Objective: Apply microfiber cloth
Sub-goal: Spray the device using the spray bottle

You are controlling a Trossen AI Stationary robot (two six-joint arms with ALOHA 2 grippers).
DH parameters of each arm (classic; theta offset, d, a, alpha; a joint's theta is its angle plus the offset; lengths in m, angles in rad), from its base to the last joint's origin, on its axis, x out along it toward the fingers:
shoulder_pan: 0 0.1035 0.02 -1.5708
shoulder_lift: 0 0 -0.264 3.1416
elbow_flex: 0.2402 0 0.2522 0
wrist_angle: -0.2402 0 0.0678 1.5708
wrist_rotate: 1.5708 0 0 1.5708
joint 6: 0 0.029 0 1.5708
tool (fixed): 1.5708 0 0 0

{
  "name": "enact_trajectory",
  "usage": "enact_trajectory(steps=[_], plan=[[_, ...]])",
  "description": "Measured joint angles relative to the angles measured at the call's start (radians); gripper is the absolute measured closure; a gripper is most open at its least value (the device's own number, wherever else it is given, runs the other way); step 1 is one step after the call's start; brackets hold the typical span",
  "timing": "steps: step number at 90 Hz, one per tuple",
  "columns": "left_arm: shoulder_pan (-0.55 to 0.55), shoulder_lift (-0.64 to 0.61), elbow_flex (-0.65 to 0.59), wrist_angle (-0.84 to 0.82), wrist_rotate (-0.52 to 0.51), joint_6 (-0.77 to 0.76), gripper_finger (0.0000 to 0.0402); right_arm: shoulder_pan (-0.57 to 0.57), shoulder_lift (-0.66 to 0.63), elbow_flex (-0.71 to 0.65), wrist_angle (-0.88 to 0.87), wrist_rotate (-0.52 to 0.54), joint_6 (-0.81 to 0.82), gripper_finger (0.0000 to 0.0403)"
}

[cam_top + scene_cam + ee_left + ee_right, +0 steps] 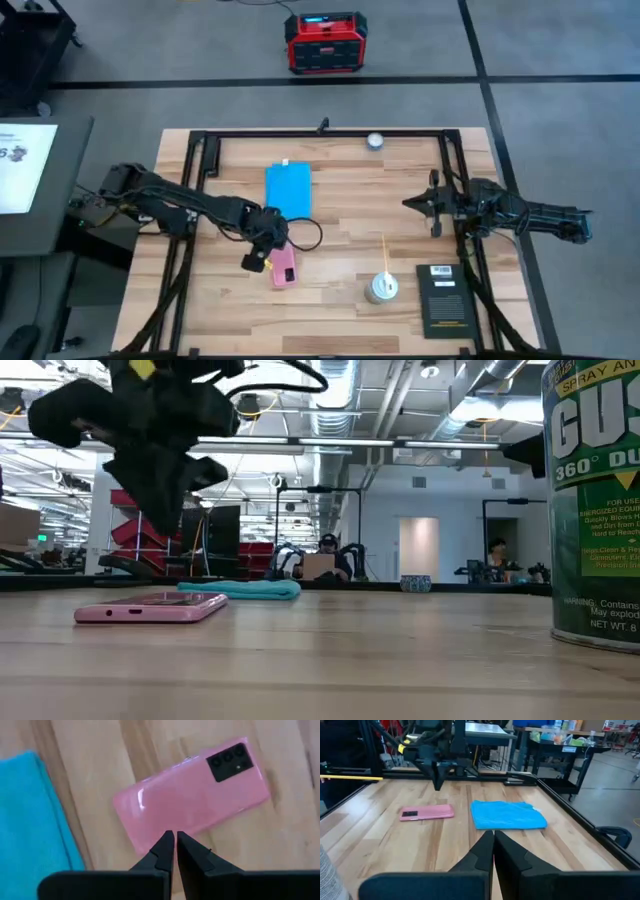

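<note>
The left gripper hung over the pink phone, jaws clenched empty, apparently clear of it; the microfiber cloth lay beside. The right gripper waited, jaws clenched.

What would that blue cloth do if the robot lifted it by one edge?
The blue cloth would probably droop and fold: it looks thin, with soft rumpled edges. It likely weighs little, and being flat it shouldn't roll.

Spray can cut off at frame edge.
</note>
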Motion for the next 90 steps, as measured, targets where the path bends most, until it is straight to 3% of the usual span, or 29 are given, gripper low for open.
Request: enact_trajectory(steps=[51, 90], plan=[[-0.056, 0.003, -0.134, 0.233, 0.002, -0.158, 0.0402, 0.0, 0.0, -0.001, 0.0, 0.0, 0.0, 0.0403], [-0.048, 0.03, -0.312, 0.546, -0.042, -0.242, 0.0402, 0.0, 0.0, -0.001, 0.001, -0.001, 0.0, 0.0403]])
